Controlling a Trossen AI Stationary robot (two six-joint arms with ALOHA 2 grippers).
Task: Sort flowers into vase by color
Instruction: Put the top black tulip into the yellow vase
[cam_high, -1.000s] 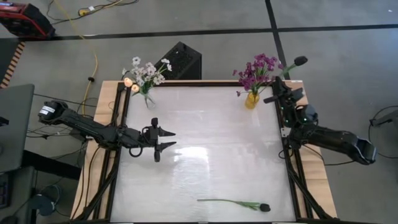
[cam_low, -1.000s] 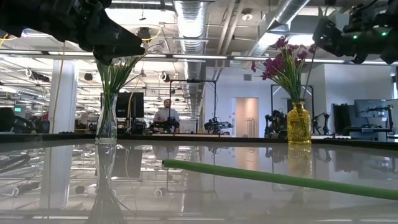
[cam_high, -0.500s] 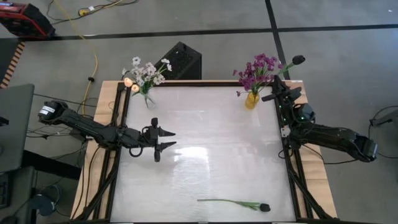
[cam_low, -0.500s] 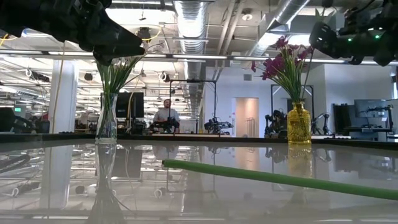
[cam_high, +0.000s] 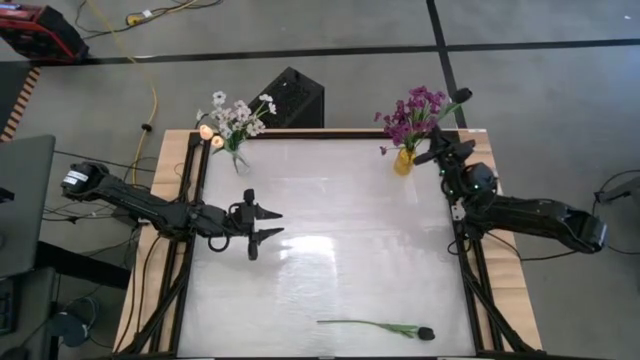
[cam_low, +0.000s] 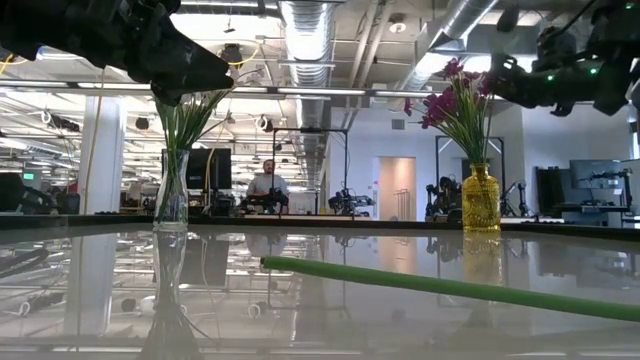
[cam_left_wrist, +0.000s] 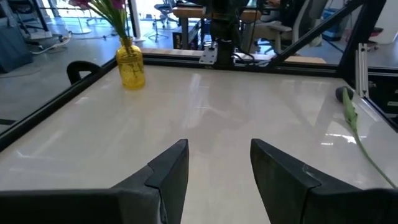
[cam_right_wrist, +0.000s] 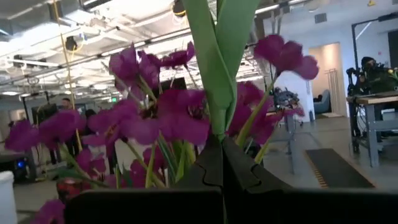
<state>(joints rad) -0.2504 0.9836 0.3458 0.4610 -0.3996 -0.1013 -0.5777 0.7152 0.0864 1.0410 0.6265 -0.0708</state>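
Up at the far right, my right fingers (cam_high: 441, 153) pinched a dark-budded stem (cam_right_wrist: 214, 68) beside the yellow vase (cam_high: 404, 160); my left fingers (cam_left_wrist: 219, 167) gaped empty mid-left; another flower (cam_high: 375, 327) lay near.

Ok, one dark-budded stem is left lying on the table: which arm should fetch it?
Left, probably. The left pincer hangs open and empty over the table, while the right pincer is shut on a dark-budded flower beside the yellow vase.
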